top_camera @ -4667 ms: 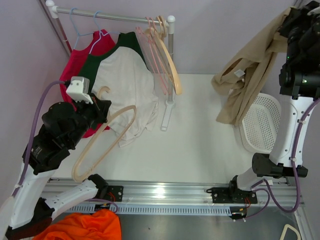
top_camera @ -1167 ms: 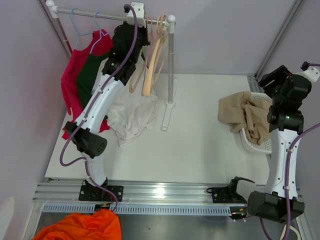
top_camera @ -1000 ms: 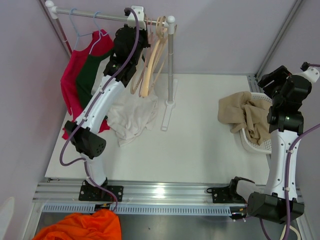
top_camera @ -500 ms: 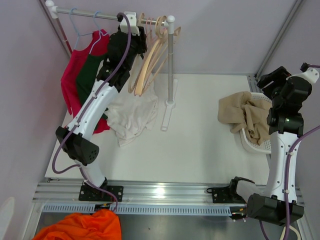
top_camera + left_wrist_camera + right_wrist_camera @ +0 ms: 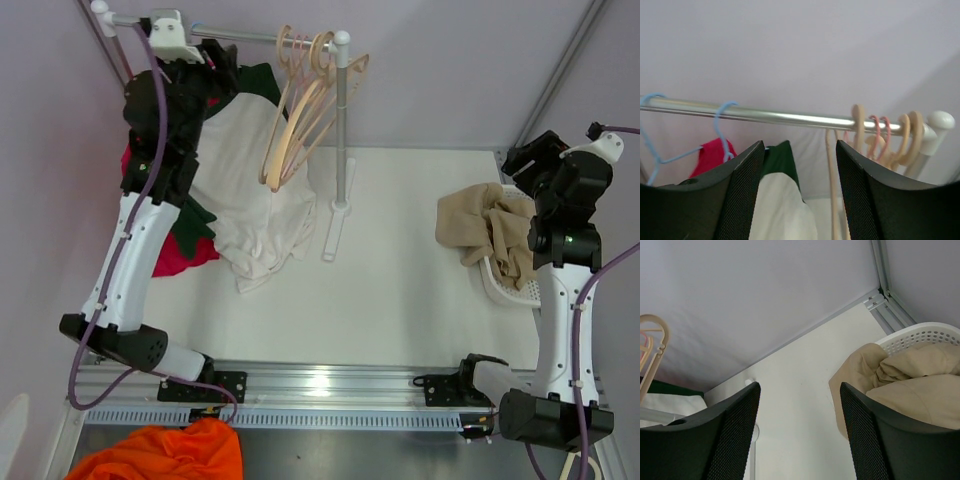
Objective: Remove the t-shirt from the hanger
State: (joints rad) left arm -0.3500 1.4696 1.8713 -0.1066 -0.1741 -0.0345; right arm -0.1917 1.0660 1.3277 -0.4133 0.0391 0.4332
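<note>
From above, I see the left gripper [image 5: 218, 62] up at the rail [image 5: 262, 36], beside the hanging white-and-green t-shirt [image 5: 245, 170]. On my left wrist camera its jaws stand apart, empty, the t-shirt below them. On my right wrist camera the right gripper [image 5: 800, 390] gapes empty, a tan garment [image 5: 910, 385] in the basket [image 5: 920, 335] beyond.

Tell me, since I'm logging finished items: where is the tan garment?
In the top view, the tan garment is heaped in the white basket at the right edge of the table, spilling leftward.
</note>
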